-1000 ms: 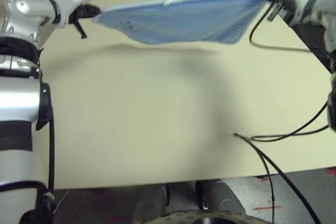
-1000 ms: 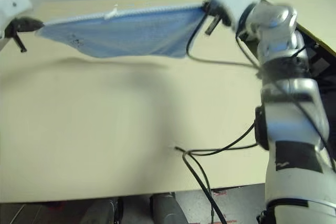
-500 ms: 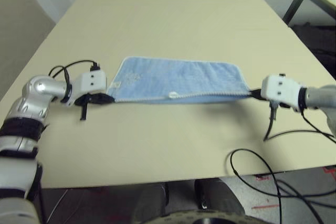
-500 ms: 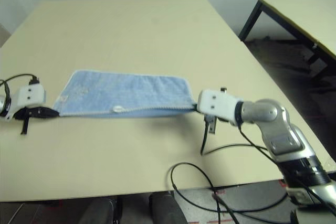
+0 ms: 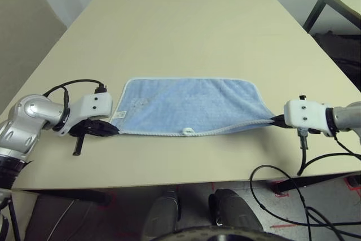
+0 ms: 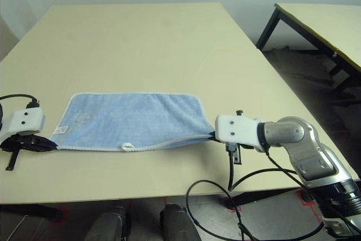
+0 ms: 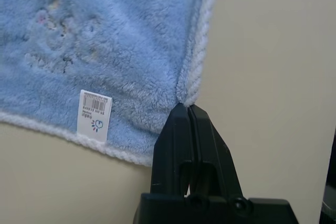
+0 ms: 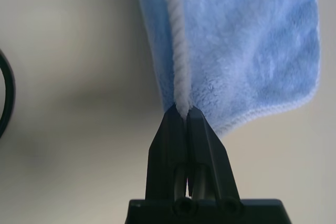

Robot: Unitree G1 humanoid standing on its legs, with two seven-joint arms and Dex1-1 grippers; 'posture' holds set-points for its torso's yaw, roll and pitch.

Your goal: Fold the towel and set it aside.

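The light-blue towel (image 5: 189, 104) lies spread sideways on the beige table (image 5: 186, 32), near its front edge. It looks doubled over, with white edging all round and a small white loop (image 5: 189, 131) on the near edge. My left gripper (image 5: 111, 130) is shut on the towel's near left corner (image 7: 185, 95), next to the white label (image 7: 94, 116) and a faint dark motif (image 7: 52, 56). My right gripper (image 5: 276, 120) is shut on the near right corner, pinching the white corded edge (image 8: 177, 77). The near edge runs slack between the two grippers.
Black cables (image 5: 282, 176) loop off the table's front right edge under my right arm. Another cable (image 5: 73, 84) arcs over my left wrist. A second table (image 6: 321, 21) on a dark frame stands off to the right. The table's far half is bare.
A second ago the towel hung stretched in the air between both grippers. It has come down flat onto the table and been drawn nearer the front edge. The head view has also tilted.
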